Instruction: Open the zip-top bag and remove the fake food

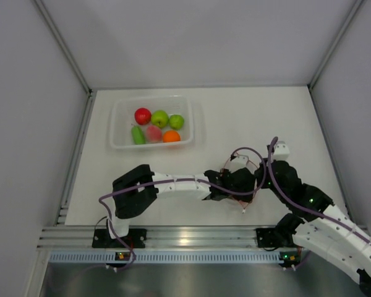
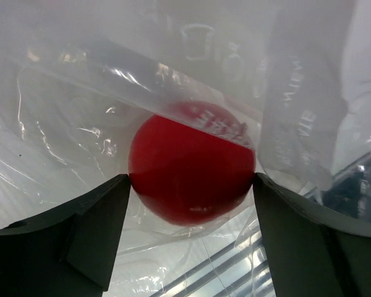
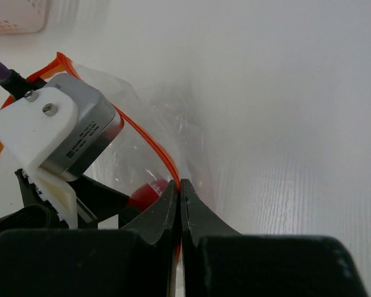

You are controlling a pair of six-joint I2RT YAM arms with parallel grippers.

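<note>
The zip-top bag (image 2: 68, 124) is clear and crumpled, and its orange-red zipper strip (image 3: 149, 143) curves round the open mouth. My left gripper (image 2: 188, 185) reaches inside the bag with its jaws wide apart. A red ball of fake food (image 2: 191, 164) sits between its fingertips (image 2: 114, 198), right at both tips. My right gripper (image 3: 180, 185) is shut on the bag's rim at the zipper strip. In the top view both grippers meet at the bag (image 1: 247, 201) near the table's front, the left gripper (image 1: 232, 180) beside the right gripper (image 1: 260, 178).
A white plastic basket (image 1: 114, 133) stands at the back left and holds several pieces of fake food: a red one (image 1: 143, 116), green ones (image 1: 160, 118), a pink one (image 1: 153, 133) and an orange one (image 1: 171, 137). White walls enclose the table.
</note>
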